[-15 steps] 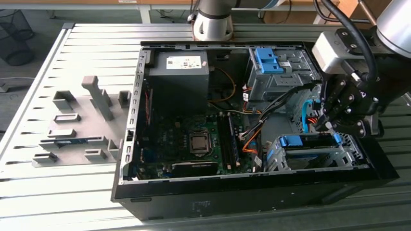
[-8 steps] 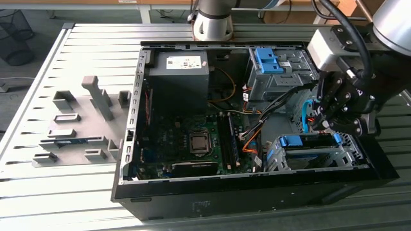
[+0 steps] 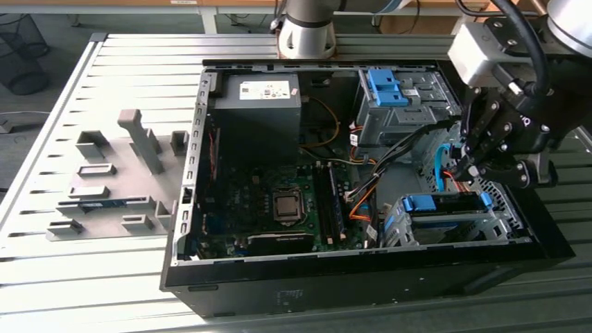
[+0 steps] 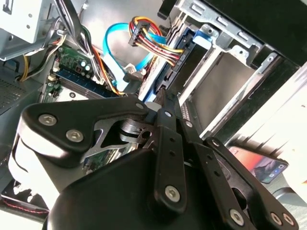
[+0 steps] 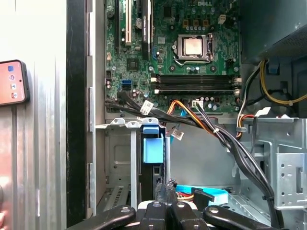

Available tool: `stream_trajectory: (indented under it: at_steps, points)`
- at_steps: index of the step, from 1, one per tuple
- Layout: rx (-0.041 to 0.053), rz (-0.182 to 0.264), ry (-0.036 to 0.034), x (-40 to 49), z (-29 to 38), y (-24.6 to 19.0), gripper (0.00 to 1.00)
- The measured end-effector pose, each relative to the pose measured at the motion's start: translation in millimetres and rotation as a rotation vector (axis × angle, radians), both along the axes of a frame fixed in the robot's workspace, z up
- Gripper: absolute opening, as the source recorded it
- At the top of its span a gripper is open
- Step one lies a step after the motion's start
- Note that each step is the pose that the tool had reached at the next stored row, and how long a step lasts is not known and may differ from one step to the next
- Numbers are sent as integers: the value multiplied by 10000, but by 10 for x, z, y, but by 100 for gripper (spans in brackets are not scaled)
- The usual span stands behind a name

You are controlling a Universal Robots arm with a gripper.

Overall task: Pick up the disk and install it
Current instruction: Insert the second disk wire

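The disk (image 3: 442, 203), a drive in a bright blue caddy, sits in the metal drive cage (image 3: 453, 229) at the near corner of the open computer case, on the exterior view's right. In the first wrist view the disk's blue caddy tab (image 5: 152, 146) sticks up between the cage rails. The second wrist view shows the disk's blue edge (image 4: 201, 34) in the cage. My gripper (image 3: 472, 170) hangs just above the cage with its fingers shut together and nothing between them. Its tips (image 5: 165, 189) are right at the disk's end, and whether they touch it is unclear.
A bundle of orange, yellow and blue cables (image 4: 144, 40) runs beside the cage. A bare blue bracket (image 3: 384, 87) sits in the upper bay. The power-supply box (image 3: 257, 104) and motherboard (image 3: 277, 201) take up the case's other side. A phone (image 5: 12, 81) lies outside the case wall. A grey fixture (image 3: 111, 180) stands on the table.
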State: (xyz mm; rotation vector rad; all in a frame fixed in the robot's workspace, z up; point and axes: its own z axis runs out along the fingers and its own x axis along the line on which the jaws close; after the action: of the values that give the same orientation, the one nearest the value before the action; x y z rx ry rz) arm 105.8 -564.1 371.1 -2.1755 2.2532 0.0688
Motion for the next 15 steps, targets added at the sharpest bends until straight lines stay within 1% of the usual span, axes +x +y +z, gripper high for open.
stream_trajectory:
  at_steps: [2, 4, 8, 15]
  points:
    - [-1, 1, -1, -40, 1, 1, 11]
    - [-1, 0, 0, -59, 2, 6, 11]
    - [-1, 1, -1, -59, 23, 52, 11]
    - [2, 2, -1, -59, 136, 128, 11]
